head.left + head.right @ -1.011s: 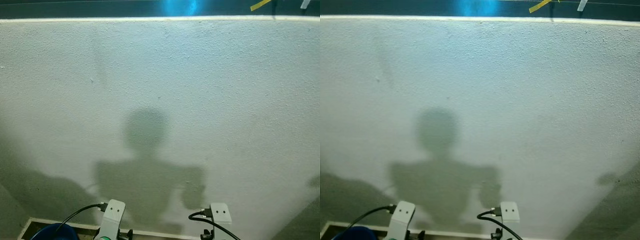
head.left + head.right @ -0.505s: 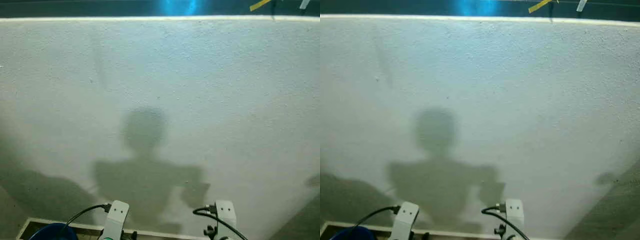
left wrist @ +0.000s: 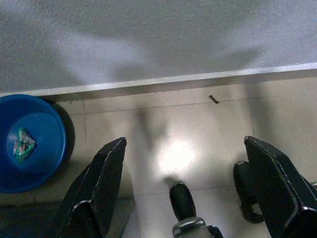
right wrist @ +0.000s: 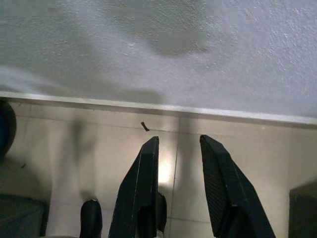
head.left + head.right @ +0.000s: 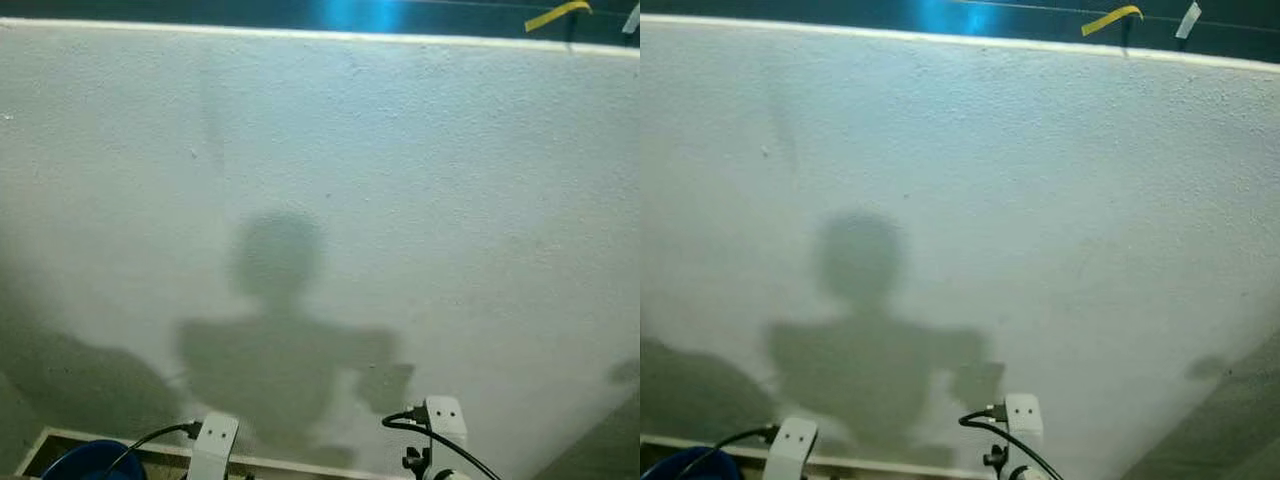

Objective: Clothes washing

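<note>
- the blue basin (image 3: 30, 144) sat on the tiled floor (image 3: 198, 129) against the foot of the white wall (image 5: 400, 200), off to the robot's left, with a small greenish cloth (image 3: 22, 144) lying in it.
- the left gripper (image 3: 183, 188) hung nearer to it, fingers spread wide and empty; i judged that arm the one to reach, leftward and down.
- the right gripper (image 4: 179, 193) hung farther off, fingers slightly parted, holding nothing.
</note>
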Robot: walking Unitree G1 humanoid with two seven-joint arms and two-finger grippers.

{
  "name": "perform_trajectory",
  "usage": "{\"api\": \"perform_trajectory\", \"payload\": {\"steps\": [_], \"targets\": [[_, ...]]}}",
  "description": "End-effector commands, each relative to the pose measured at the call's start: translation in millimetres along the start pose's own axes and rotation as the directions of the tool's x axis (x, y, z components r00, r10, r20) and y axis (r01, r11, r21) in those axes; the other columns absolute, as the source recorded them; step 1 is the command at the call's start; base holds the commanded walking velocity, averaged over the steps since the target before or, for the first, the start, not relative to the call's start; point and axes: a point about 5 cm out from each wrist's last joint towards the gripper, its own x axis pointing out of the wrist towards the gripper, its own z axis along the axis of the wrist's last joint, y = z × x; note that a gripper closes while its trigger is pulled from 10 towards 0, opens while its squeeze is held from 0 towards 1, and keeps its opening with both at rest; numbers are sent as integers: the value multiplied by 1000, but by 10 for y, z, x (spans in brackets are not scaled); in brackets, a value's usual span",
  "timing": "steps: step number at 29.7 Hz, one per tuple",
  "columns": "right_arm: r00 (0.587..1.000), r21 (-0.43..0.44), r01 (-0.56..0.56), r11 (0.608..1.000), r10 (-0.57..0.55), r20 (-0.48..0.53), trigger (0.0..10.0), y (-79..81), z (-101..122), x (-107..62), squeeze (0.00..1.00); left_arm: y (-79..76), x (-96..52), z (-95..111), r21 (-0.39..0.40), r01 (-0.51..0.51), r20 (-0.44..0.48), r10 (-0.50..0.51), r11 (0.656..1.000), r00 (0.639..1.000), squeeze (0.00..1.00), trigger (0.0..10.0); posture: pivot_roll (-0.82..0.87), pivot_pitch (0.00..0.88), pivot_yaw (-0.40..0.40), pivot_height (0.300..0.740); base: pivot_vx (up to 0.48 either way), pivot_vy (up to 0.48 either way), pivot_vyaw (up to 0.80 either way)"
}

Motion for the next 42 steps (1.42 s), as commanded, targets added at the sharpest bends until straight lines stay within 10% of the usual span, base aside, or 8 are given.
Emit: {"api": "perform_trajectory", "payload": {"steps": [1,16,18,19,20,25,26,42], "targets": [[1000,16,-10,1000,10,-3,10000,18,-48,-11,0,-6,-15,-45,-10,-5,1,5,1000,1000,0,10000,36,16,-28,740,0,0,0],[991,35,-73,997,76,-112,10000,209,-174,-6,0,148,-41,97,4,-71,119,70,997,990,0,10000,-2,24,36,740,0,0,0],[992,42,-91,995,94,-87,10000,206,-168,-12,725,174,-41,117,-34,-82,125,85,996,988,0,10000,-5,26,36,740,0,0,0],[992,46,-92,995,95,-84,10000,203,-171,-14,725,179,-41,116,-46,-85,124,90,995,988,0,10000,-5,26,36,740,0,0,0],[992,70,-88,994,94,-85,10000,193,-184,-18,1000,188,-39,116,-56,-90,119,96,994,988,0,10000,-21,30,46,740,0,0,0],[991,98,-81,992,91,-99,10000,182,-214,-25,1000,186,-33,124,-62,-89,113,96,994,989,39,10000,-28,28,53,740,0,0,0],[991,101,-81,992,91,-102,10000,181,-219,-26,1000,169,-26,142,-62,-78,118,85,995,989,1000,10000,-30,29,51,740,0,0,0],[990,64,-80,995,87,-110,10000,123,-249,-43,1000,42,-9,143,-75,-27,118,35,997,992,1000,10000,-56,31,51,740,0,0,0]]}}
